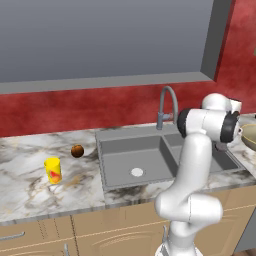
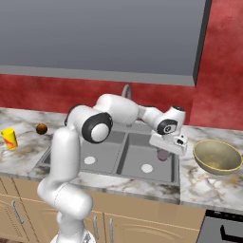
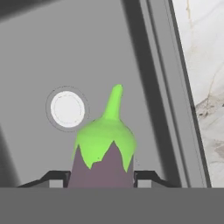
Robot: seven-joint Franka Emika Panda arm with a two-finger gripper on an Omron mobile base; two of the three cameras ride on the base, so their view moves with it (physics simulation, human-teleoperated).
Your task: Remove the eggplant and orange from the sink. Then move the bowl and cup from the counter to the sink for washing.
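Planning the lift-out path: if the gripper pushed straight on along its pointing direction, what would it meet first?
Beyond the purple eggplant held between its fingers, likely the grey sink basin floor near the white drain; depth unclear.

One sink (image 1: 150, 150) with two basins and two white drains (image 2: 89, 160) — one in each — plus one tap (image 1: 168, 106). One eggplant (image 3: 104, 155). On the counter (image 1: 30, 195): one orange (image 1: 77, 151), one yellow cup (image 1: 53, 170) and one bowl (image 2: 217, 156). One robot arm (image 2: 71, 156) — with one gripper (image 2: 163, 153).
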